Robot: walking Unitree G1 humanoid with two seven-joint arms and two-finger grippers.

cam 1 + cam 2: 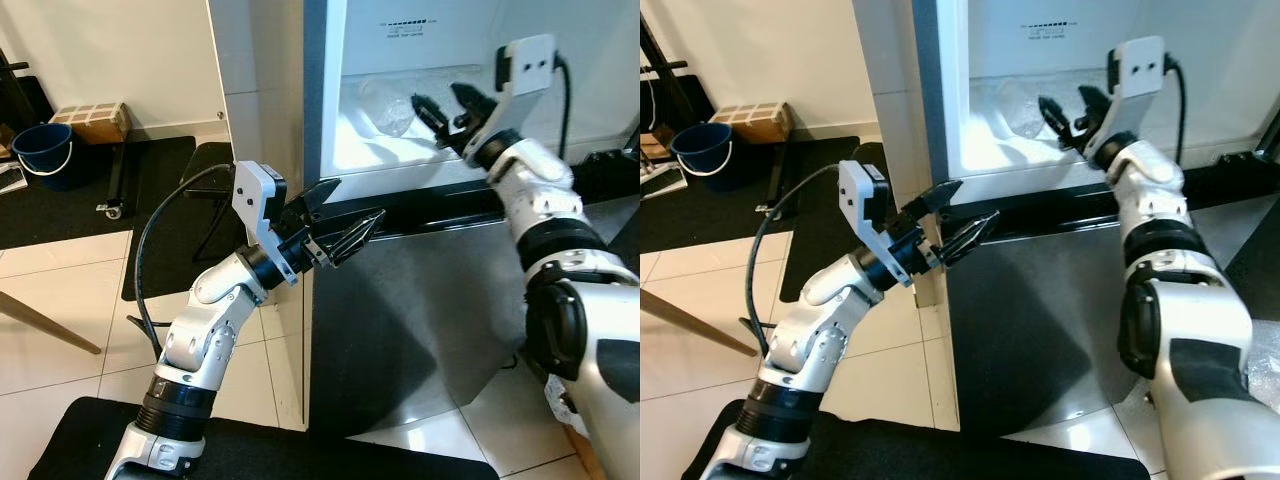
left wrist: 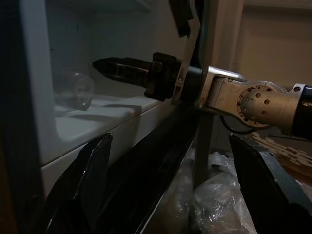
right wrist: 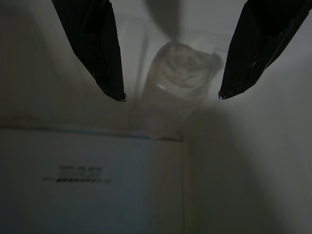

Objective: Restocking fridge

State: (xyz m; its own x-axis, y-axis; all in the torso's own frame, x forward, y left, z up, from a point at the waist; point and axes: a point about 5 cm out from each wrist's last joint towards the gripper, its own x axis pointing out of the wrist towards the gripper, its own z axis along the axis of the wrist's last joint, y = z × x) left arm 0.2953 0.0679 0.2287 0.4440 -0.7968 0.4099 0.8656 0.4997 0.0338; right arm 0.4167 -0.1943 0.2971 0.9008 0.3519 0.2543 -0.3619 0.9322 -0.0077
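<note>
So the clear plastic bottle (image 1: 385, 108) is lying on its side on the white shelf (image 1: 380, 150) inside the open fridge (image 1: 400, 90), tucked toward the back of the compartment. In the right wrist view its round end faces the camera, sitting between the two black fingertips (image 3: 109, 73) but a bit beyond them, not touched.

The right tool (image 1: 440, 108) is reaching into the compartment just beside the bottle, fingers spread wide and holding nothing (the gap is wider than the bottle). The left wrist view catches it from the side, poking in over the shelf with the bottle just ahead of its tips.

The left tool (image 1: 335, 225) hangs lower down, at the edge of the fridge by the black strip (image 1: 430, 210) under the shelf, also spread apart with nothing in it.

Around that: a shiny steel lower door (image 1: 400, 320) below the strip, pale floor tiles (image 1: 60, 290), dark mats (image 1: 80, 190), a blue bucket (image 1: 45, 150) and a cardboard box (image 1: 95, 120) off by the wall on the robot's left. Some crinkly clear plastic bags (image 2: 219, 204) sit low by the fridge in the left wrist view.
</note>
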